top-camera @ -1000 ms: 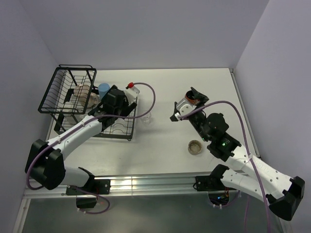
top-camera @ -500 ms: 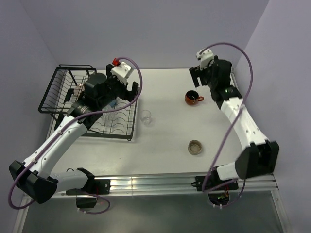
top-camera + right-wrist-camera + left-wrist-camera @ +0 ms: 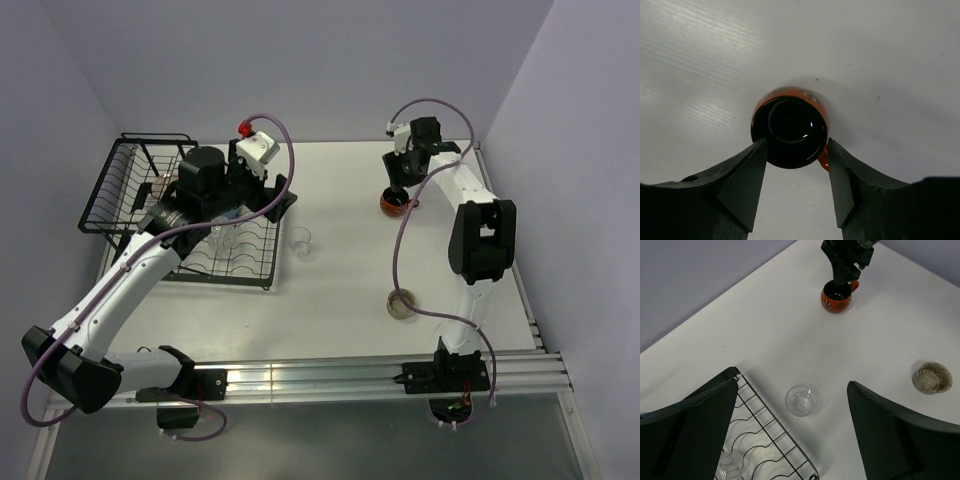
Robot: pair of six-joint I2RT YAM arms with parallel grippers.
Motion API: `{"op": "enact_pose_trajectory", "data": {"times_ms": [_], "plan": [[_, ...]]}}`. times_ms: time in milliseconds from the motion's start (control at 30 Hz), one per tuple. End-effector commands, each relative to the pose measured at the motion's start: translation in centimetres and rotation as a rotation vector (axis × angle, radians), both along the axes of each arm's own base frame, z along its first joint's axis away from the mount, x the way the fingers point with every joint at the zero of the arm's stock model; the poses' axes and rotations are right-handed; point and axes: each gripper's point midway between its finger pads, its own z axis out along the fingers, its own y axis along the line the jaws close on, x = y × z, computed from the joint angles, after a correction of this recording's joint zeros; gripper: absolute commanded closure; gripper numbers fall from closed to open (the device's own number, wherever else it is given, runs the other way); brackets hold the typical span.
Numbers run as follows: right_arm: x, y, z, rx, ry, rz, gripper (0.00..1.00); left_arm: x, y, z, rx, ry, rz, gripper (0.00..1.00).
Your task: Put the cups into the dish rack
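The dark brown-orange cup [image 3: 790,132] stands upright on the table at the far right [image 3: 393,204]. My right gripper [image 3: 796,146] has come down over it, its part-open fingers still above the rim, the handle by the right finger. My left gripper [image 3: 790,382] hangs wide open and holds nothing above the right end of the dish rack's flat tray [image 3: 250,268]. A clear glass [image 3: 801,401] stands on the table just right of the tray. Another clear glass [image 3: 732,466] sits in the tray. A low brownish cup [image 3: 401,302] is on the table near the front right.
The dish rack's taller basket [image 3: 125,190] stands at the far left, partly covered by my left arm. The side walls close in on the table at left and right. The right arm's cable loops above the far table edge.
My right arm swung to the far right and came down over the dark brown-orange cup, its jaws narrowing above it. My left gripper rose from the rack and stayed open.
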Motion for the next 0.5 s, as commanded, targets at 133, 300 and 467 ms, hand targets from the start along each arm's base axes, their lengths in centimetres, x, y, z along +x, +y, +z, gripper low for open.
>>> {"op": "enact_pose_trajectory", "data": {"times_ms": [133,300,467], "plan": [[0.2,-0.8,-2.4,-0.047,0.089,0.025,0.44,-0.1,-0.9,1.3,-0.024,0.021,-0.045,0.01],[0.7,-1.7,-4.5,-0.095,0.109,0.002,0.46,0.4,-1.2,0.9,-0.024,0.043,-0.037,0.01],[1.3,-2.1,-5.6,-0.109,0.103,-0.013,0.50,0.4,-1.4,0.5,-0.028,0.067,-0.044,0.01]]}}
